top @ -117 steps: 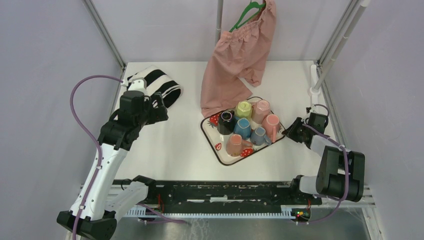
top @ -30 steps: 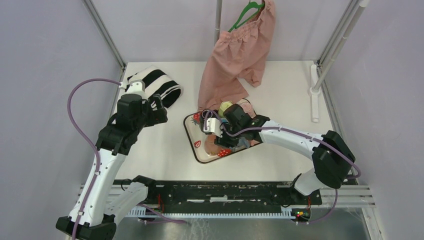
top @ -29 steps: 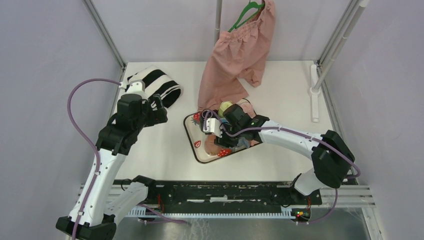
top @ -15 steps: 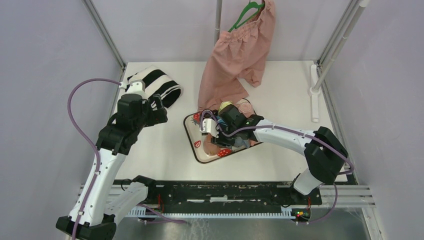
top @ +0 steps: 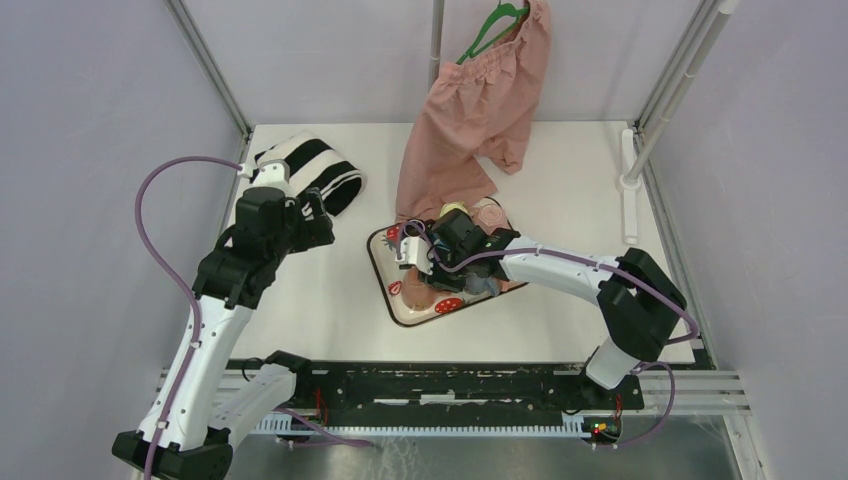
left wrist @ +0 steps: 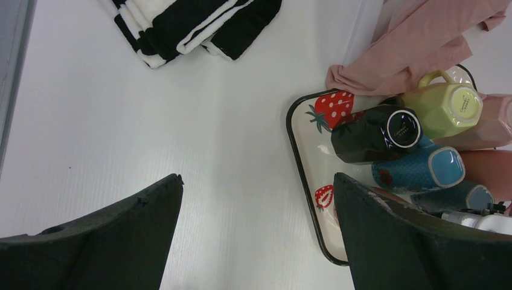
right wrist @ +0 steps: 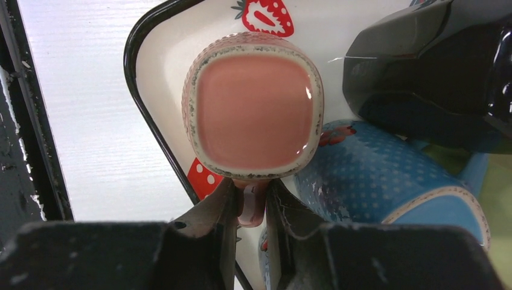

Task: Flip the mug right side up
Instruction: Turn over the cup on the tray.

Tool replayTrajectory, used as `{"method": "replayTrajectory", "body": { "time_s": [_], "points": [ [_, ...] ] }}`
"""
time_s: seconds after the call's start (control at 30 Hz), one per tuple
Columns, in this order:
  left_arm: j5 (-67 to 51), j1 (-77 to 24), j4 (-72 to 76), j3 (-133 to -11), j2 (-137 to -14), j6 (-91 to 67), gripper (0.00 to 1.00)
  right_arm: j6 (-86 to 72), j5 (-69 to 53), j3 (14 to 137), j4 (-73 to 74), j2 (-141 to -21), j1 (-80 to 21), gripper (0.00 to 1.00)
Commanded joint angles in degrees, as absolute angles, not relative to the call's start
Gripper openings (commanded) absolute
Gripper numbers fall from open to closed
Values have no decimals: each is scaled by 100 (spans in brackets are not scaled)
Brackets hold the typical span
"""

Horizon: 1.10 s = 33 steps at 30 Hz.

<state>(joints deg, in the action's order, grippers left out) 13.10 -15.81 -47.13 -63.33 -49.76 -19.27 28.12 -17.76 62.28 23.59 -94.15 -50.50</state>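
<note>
Tabletop (top: 330,300) white, grey walls (top: 90,150), metal corner posts (top: 209,65), pink mug (right wrist: 253,112) on tray (right wrist: 154,66)

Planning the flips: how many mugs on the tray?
7 clearly: pink mug upside down on the tray, near-left corner; black mug, yellow-green mug, blue mug, darker blue mug and two more pink mugs bunched behind. More may be hidden.

Pink mug (right wrist: 253,109) handle largely hidden between right claw (right wrist: 250,192) fingers, black mug (right wrist: 386,181) cropped by frame edge, tray (top: 385,268) partly under right arm (top: 570,268).
</note>
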Motion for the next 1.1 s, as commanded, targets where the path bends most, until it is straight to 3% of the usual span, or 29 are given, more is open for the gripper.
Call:
{"method": "replayTrajectory", "body": {
  "time_s": [0.0,0.23,1.07],
  "points": [
    [1413,-1553,-4651,-6432,-4985,-1931,100,2684,-1768,6323,2021,-9422,-5082,19],
    [1442,-1553,-4650,-6420,-5009,-1922,100,2528,-1464,6155,1765,-9281,-5106,0],
    [1260,-1555,-4436,-6318,-4878,-2085,100,1013,-1716,5207,162,-8299,-5109,0]
  ]
}}
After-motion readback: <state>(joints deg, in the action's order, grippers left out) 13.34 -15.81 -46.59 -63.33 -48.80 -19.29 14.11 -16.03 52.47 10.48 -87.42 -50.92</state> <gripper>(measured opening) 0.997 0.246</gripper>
